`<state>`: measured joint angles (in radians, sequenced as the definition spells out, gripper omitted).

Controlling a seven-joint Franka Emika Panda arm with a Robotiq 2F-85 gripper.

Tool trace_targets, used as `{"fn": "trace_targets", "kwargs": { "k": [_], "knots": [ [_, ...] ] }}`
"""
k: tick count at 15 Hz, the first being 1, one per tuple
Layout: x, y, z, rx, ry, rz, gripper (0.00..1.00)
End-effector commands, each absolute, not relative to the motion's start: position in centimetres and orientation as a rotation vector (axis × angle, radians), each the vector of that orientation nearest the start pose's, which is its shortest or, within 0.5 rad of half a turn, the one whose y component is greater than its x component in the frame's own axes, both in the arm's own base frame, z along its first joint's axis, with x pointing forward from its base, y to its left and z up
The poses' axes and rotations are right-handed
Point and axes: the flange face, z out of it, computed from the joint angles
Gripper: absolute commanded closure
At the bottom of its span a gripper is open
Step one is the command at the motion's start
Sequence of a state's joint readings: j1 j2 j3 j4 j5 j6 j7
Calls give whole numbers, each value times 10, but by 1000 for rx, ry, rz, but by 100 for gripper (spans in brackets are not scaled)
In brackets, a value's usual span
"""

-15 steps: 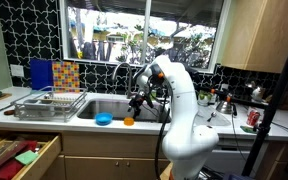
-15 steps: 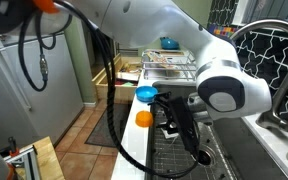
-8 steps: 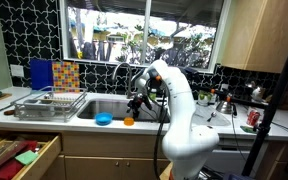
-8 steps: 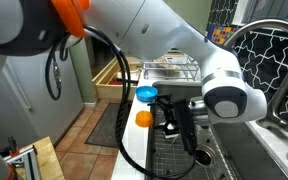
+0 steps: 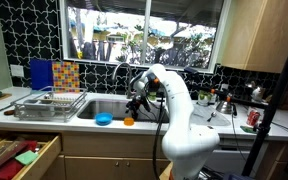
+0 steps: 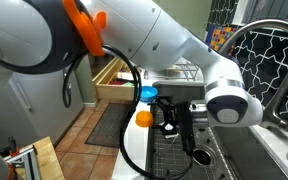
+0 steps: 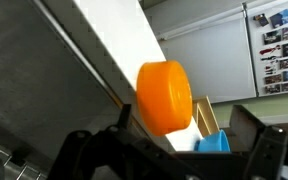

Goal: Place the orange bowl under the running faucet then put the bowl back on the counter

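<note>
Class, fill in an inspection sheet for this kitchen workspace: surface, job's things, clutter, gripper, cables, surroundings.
Surface: the counter is pale, with a steel sink set into it.
Job's things: the orange bowl sits near the counter's front edge; the faucet arches over the sink, and whether water is running cannot be told.
Clutter: blue bowl beside the orange one; dish rack; red can.
Gripper: the gripper is open and empty, facing the orange bowl without touching it.
Cables: a black cable loops down from the arm.
Surroundings: window behind the sink; drawer pulled open.
</note>
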<state>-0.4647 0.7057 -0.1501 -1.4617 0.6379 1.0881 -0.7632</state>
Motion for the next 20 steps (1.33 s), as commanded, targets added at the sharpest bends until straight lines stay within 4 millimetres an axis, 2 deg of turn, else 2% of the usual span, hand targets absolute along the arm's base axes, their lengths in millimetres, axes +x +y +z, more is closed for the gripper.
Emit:
{"fn": "trace_targets", "kwargs": {
  "k": [1, 9, 10, 12, 17, 19, 20],
  "knots": [
    [545, -266, 257, -1928, -57, 522, 0],
    [550, -263, 244, -1883, -30, 579, 0],
    [550, -263, 243, -1879, -28, 582, 4],
    [550, -264, 241, -1872, -21, 587, 24],
    [551, -268, 239, -1871, -12, 589, 63],
    [552, -271, 240, -1872, -17, 573, 74],
    [552, -270, 242, -1864, -22, 572, 76]
  ]
}}
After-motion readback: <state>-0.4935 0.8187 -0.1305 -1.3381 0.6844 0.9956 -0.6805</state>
